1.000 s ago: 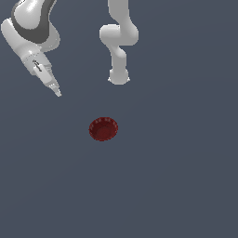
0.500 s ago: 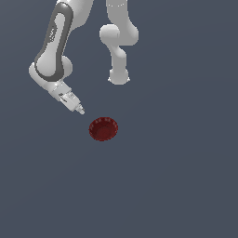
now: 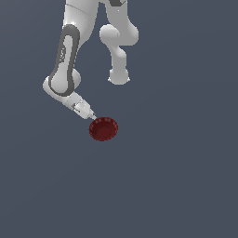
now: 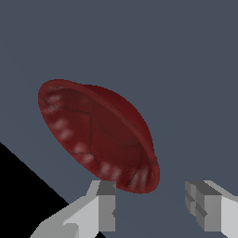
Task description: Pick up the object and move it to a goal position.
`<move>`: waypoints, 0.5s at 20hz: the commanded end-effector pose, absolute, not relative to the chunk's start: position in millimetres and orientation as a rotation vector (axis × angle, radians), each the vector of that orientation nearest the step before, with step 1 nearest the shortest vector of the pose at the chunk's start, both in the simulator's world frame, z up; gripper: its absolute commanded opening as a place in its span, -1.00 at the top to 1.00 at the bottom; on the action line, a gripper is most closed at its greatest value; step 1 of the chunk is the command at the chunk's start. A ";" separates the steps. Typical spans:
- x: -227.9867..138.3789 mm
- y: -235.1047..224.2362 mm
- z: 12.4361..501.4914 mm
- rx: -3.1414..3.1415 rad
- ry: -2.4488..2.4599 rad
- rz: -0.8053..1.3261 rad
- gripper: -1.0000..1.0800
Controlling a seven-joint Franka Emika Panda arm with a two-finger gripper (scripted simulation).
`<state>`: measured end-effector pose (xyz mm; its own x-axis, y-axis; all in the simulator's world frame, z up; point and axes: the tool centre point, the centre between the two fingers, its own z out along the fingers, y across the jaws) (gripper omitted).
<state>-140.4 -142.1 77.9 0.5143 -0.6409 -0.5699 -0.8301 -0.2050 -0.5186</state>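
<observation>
Closing in: claw (image 3: 92,116) spread wide, empty, tips at the bowl (image 3: 103,128) rim.
Bowl sits on the worktop (image 3: 176,176) just ahead of the fingers (image 4: 106,211); round, no preferred axis.

A plain, dark grey-blue floor (image 3: 186,186) fills the scene, flat and unmarked.

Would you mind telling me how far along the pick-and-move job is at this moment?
Done: the approach; the gripper sits at the edge of the red bowl. In hand: lining up, with the fingers open and the bowl's rim just ahead of them in the wrist view. Left: closing, lifting, and carrying it to the goal, which is not visible.
</observation>
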 end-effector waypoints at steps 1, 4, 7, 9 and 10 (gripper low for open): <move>-141.7 -137.8 73.7 -1.927 1.206 0.305 -0.23; -141.7 -137.7 73.6 -1.927 1.206 0.305 -0.23; -144.1 -138.0 69.5 -1.928 1.209 0.318 -0.23; -146.2 -137.6 65.8 -1.927 1.211 0.331 -0.23; -146.7 -137.4 64.9 -1.927 1.212 0.334 -0.23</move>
<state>-145.6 -137.7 66.9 0.5045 -0.6292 -0.5913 -0.8412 -0.2039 -0.5008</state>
